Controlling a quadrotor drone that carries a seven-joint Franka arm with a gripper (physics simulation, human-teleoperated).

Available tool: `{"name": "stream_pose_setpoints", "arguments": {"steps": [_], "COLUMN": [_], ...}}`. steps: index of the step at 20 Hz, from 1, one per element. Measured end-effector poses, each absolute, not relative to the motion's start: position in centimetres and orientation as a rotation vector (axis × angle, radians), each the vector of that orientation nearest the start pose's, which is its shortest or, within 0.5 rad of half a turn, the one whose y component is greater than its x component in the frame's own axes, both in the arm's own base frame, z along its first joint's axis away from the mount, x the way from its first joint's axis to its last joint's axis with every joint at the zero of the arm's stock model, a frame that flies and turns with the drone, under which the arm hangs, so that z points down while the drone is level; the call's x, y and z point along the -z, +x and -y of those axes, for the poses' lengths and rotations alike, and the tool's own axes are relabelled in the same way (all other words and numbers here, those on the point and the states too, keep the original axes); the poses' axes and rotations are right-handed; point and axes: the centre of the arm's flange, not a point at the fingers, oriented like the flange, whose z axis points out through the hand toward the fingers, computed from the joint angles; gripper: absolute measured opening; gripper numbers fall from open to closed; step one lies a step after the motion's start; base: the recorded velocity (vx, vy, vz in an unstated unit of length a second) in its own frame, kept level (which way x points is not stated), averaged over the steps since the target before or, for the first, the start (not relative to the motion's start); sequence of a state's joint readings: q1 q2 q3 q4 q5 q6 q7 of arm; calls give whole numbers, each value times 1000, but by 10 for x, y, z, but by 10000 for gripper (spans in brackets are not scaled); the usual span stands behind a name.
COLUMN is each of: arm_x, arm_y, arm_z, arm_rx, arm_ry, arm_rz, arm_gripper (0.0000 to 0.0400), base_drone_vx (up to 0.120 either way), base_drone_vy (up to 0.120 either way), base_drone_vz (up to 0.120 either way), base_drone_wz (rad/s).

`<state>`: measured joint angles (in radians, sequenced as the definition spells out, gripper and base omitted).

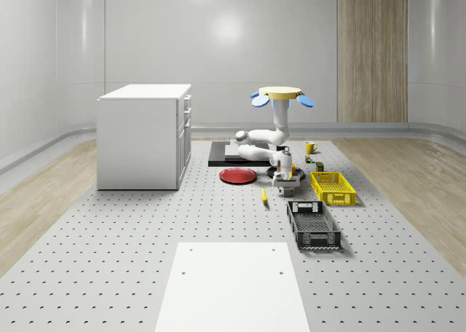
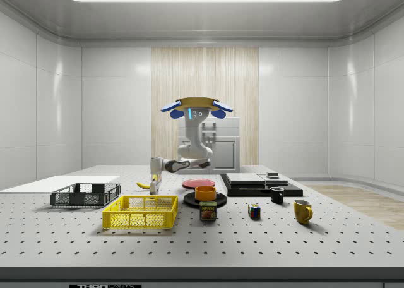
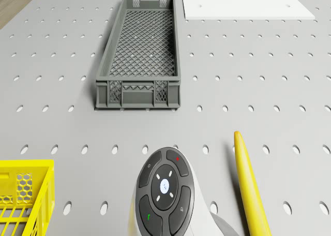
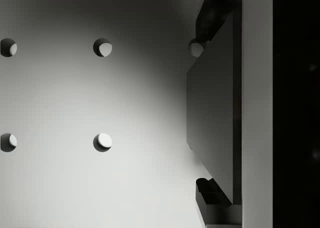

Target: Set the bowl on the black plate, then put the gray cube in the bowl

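Perforated table (image 1: 109,230), one | white cabinet (image 1: 144,135), one | white board (image 1: 231,287), one | crates, two: gray crate (image 1: 313,225), yellow crate (image 1: 333,187) | plates, two: red plate (image 1: 238,175), black plate (image 2: 204,201) | orange bowl (image 2: 205,192), one | mugs, two: yellow mug (image 2: 302,211), black mug (image 2: 277,195) | banana (image 1: 264,196), one | Spam can (image 2: 208,211), one | Rubik's cube (image 2: 254,211), one | drone (image 1: 282,96), one

Orange bowl (image 2: 205,192) — black plate (image 2: 204,201); yellow crate (image 1: 333,187) — grey crate (image 1: 313,225).

Two distant room cameras, two close onboard ones, sharing the pegboard table (image 1: 131,230).
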<state>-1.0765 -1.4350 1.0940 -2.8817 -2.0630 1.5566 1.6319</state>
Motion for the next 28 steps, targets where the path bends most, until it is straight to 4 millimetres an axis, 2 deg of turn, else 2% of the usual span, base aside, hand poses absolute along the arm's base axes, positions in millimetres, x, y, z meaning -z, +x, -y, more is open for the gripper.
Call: {"name": "stream_pose_setpoints", "arguments": {"steps": [7, 18, 22, 25, 28], "arm_x": [-556, -559, -559, -559, -559], "arm_y": [294, 297, 297, 297, 297], "arm_z": [0, 4, 5, 6, 6], "arm_rx": [-786, -786, -786, -786, -786], "arm_ry": [0, 0, 0, 0, 0], "arm_rz": [2, 2, 2, 2, 2], "arm_gripper": [400, 400, 310, 278, 264], "base_drone_vx": [0, 0, 0, 0, 0], "base_drone_vy": [0, 0, 0, 0, 0], "base_drone_vz": [0, 0, 0, 0, 0], "base_drone_wz": [0, 0, 0, 0, 0]}}
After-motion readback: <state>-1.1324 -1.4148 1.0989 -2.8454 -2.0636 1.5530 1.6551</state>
